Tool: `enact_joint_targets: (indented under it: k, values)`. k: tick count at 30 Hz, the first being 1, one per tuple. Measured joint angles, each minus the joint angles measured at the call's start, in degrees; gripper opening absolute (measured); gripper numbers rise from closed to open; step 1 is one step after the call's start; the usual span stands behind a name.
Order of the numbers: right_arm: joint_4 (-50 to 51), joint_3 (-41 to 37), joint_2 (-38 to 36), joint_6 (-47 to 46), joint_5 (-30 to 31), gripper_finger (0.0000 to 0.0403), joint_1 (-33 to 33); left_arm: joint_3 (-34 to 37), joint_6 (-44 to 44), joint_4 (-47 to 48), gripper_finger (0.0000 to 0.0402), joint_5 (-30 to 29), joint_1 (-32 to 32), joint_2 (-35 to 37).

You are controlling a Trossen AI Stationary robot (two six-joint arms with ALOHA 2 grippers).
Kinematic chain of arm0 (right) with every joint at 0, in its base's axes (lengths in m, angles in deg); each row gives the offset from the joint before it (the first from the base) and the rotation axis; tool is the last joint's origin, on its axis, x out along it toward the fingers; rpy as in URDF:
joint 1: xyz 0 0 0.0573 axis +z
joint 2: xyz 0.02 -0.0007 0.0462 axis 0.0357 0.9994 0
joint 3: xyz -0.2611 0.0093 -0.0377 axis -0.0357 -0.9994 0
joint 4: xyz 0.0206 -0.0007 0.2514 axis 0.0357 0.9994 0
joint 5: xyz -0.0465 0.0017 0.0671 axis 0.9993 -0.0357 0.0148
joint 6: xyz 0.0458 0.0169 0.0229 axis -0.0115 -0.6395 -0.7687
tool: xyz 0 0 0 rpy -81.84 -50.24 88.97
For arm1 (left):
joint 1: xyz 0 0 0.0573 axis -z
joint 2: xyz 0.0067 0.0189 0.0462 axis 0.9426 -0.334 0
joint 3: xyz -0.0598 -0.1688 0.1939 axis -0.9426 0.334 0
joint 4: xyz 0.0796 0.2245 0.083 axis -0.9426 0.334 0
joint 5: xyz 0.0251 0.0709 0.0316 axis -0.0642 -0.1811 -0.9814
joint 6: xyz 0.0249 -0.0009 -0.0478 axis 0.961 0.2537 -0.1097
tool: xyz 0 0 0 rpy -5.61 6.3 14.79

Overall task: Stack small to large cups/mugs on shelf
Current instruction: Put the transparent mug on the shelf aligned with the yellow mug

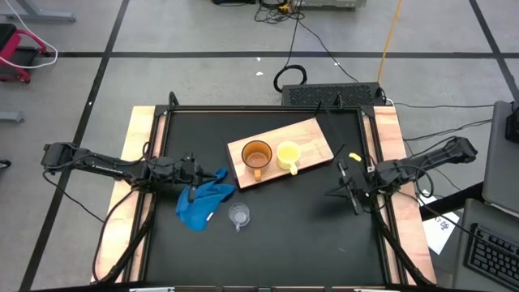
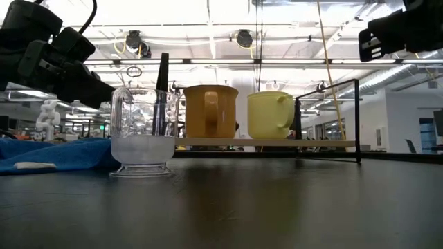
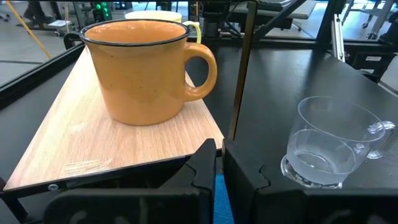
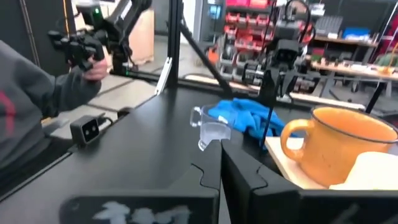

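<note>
Both grippers [image 1: 195,172] [image 1: 347,185] flank two mugs [image 1: 256,156] [image 1: 289,154], one cup [image 1: 238,215].

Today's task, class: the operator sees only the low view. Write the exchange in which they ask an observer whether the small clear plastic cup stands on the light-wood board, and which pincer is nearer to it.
Operator: Is the small clear plastic cup on the light-wood board?
Observer: No. From above, it stands on the black tabletop, apart from the board.
Operator: Which pincer is nearer to it?
Observer: The left pincer, at the edge of the crumpled blue cloth beside the cup. The right pincer is farther off, past the board's right end.
</note>
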Motion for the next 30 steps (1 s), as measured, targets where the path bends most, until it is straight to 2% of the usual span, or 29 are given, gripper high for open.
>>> enact_joint_targets:
  k: [8,19,30]
  values:
    - [-11.8,-6.2,-3.2,-1.5,0.1,0.0,-0.2,0.0,0.7,0.0,0.0031,0.0,0.0,0.0]
    - [-7.9,-8.0,-8.8,-0.1,9.0,0.0,-0.3,0.0,1.0,0.6,0.0031,0.0,0.0,0.0]
    - [-5.9,-8.1,-9.0,1.3,9.2,0.0,-0.3,0.0,0.9,0.6,0.0031,0.0,0.0,0.0]
